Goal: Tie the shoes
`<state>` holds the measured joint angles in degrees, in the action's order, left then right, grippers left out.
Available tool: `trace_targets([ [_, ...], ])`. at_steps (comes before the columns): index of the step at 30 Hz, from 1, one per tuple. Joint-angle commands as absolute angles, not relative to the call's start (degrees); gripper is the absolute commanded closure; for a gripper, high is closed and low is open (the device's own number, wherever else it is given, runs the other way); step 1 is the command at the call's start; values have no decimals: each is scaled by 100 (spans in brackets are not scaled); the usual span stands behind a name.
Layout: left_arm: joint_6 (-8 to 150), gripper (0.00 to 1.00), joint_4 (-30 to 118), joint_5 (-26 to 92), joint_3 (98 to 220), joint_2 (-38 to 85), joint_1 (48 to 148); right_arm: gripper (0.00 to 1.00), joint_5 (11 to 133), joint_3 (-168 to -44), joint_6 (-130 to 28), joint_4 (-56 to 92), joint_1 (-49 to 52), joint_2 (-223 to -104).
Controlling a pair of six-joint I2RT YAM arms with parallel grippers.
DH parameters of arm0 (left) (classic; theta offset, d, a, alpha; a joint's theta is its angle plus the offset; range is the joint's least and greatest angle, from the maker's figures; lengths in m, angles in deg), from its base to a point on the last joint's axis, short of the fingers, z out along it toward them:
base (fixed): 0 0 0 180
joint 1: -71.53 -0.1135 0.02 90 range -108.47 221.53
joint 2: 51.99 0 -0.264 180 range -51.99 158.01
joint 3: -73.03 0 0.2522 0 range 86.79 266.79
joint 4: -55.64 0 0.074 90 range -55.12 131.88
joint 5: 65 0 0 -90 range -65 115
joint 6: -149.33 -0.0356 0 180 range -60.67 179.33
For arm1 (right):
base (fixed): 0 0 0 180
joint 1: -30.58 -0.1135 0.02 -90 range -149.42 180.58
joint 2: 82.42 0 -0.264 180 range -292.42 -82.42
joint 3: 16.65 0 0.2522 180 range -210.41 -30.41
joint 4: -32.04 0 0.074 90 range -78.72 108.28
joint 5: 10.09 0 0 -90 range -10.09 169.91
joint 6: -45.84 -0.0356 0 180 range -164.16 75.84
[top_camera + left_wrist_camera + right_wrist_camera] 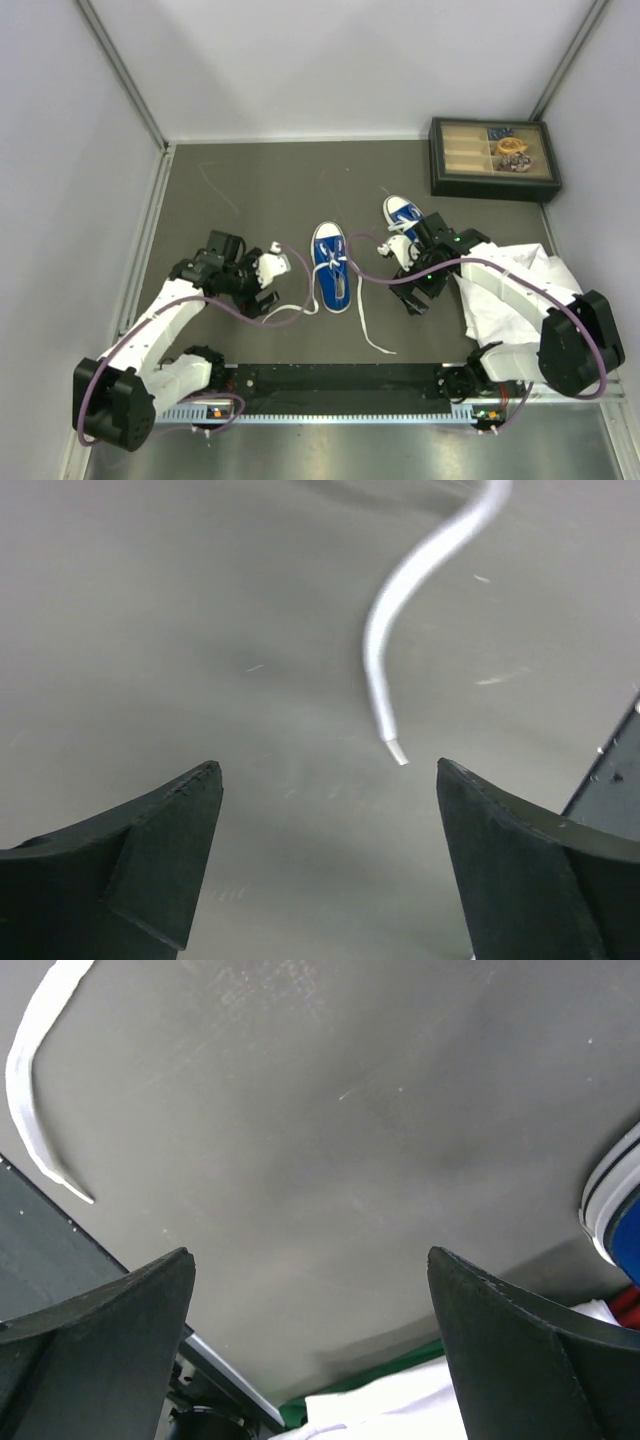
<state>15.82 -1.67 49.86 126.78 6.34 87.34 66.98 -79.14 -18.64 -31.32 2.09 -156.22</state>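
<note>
Two blue shoes with white toe caps lie on the dark mat. One shoe is in the middle with its white laces loose and spread to both sides. The other shoe lies behind it to the right, partly hidden by my right arm. My left gripper is open just left of the middle shoe. In the left wrist view a lace end hangs ahead of the open left gripper, untouched. My right gripper is open to the right of the middle shoe, low over bare mat, with a lace far left and a shoe's heel at the right edge.
A black compartment box sits at the back right. A crumpled white cloth lies under the right arm, and shows again below the right jaws. A black rail runs along the near edge. Grey walls close in both sides.
</note>
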Motion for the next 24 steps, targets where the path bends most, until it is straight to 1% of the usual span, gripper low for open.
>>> trace_targets([
  [1, 810, 14, 110, 5101, 12336, 663, 9218, 1, 6769, -8076, -1770, -3049, 114, -15757],
  [7, 905, 21, 689, 4864, 11914, 900, 9701, 1, 7041, -8094, -1375, -3436, 114, -15722],
  [11, 958, 27, 1233, 4488, 11730, 1181, 10008, 1, 7015, -8173, -1278, -3647, 114, -15678],
  [13, 932, 35, 1410, 4276, 11650, 1410, 10149, 1, 6928, -8235, -1269, -3726, 122, -15695],
  [14, 923, 46, 1515, 3970, 11606, 1471, 10272, 1, 6866, -8261, -1235, -3753, 114, -15713],
  [15, 1019, 85, 1734, 3706, 11588, 1594, 10290, 1, 6805, -8270, -1234, -3762, 105, -15722],
  [16, 1663, 100, 1893, 3390, 11614, 1630, 10299, 1, 6743, -8270, -1234, -3744, 87, -15748],
  [17, 1940, 100, 1955, 3248, 11789, 1648, 10125, 1, 6708, -8262, -1199, -3727, 61, -15766],
  [19, 2457, 100, 1816, 3649, 12018, 1631, 9765, 1, 6611, -8209, -1173, -3674, -79, -15783],
  [20, 2635, 100, 1763, 3929, 12219, 1604, 9319, 2, 6550, -8191, -1199, -3587, -149, -15783],
  [21, 2811, 100, 1754, 4289, 12308, 1543, 9098, 3, 6480, -8174, -1208, -3551, -281, -15783],
  [24, 3338, 100, 1814, 4608, 12607, 1560, 8595, 7, 6260, -8139, -1252, -3410, -632, -15801],
])
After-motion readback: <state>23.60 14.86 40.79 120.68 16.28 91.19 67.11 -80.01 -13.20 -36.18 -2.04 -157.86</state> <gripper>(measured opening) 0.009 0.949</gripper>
